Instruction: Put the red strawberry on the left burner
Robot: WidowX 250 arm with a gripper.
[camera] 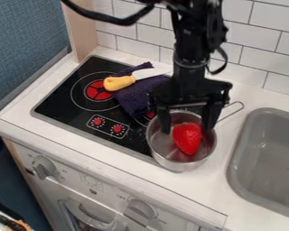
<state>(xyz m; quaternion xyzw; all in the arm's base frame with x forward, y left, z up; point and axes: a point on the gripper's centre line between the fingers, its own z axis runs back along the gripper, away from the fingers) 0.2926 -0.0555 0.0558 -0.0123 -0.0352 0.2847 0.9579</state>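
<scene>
Hanging over the metal pot (pixel 163 152), the gripper (pixel 187 130) has its fingers spread, one left and one right of the red strawberry (pixel 188 139)'s far end. The strawberry lies inside the pot, to the right of the left burner (pixel 99 90), its bulk on the near side of the fingertips.

No words or numbers I can read. Faint print on white stove front (pixel 114 200), beside knobs (pixel 139 211), too small for me. Marks around red dials (pixel 117 129) equally unreadable to me.
</scene>
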